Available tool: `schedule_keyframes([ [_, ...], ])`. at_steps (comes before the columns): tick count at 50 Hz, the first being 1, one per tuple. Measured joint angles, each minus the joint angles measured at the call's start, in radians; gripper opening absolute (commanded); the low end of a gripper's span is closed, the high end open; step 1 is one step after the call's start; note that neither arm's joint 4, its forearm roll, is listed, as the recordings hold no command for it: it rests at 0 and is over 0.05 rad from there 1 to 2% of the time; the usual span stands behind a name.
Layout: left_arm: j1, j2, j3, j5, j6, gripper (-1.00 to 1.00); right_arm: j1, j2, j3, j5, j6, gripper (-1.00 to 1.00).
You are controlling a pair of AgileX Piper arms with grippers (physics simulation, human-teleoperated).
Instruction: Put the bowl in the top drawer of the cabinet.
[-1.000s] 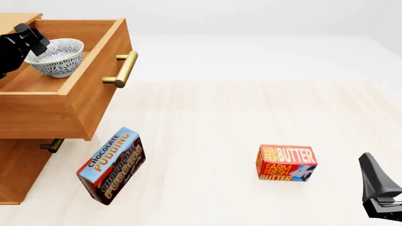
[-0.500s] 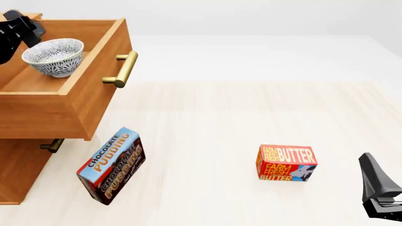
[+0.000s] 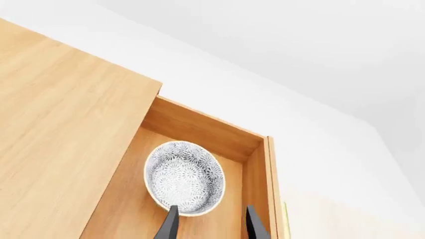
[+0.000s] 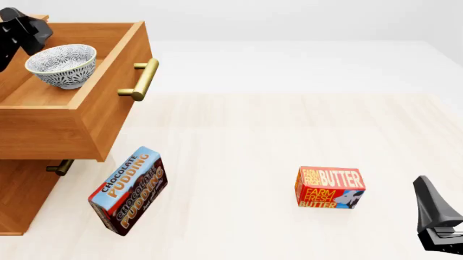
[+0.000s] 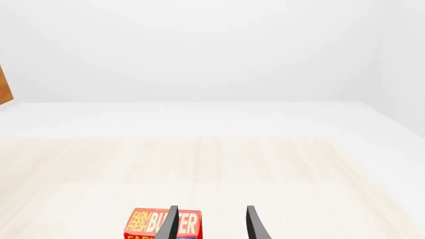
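Bowl [image 4: 62,66] sits upright inside the pulled-out top drawer [image 4: 108,103] at far left. Left gripper [image 3: 210,226] fingers apart, holding nothing, above the bowl. Best to lift straight up clear of the drawer walls. Right gripper [image 5: 210,224] fingers apart, parked near right

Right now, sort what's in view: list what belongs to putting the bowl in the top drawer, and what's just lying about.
Job:
bowl, sitting in the drawer
top drawer, pulled open
cabinet
left gripper, open, above the bowl

Lying about:
pudding box
butter box
right gripper, idle, open
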Motion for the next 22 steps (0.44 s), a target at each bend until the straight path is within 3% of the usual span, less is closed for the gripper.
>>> schedule_keyframes([
  [22,-0.034,-0.107,0.037,0.048,0.027,1.00,0.000,0.000,0.000,0.000,0.000,1.00],
])
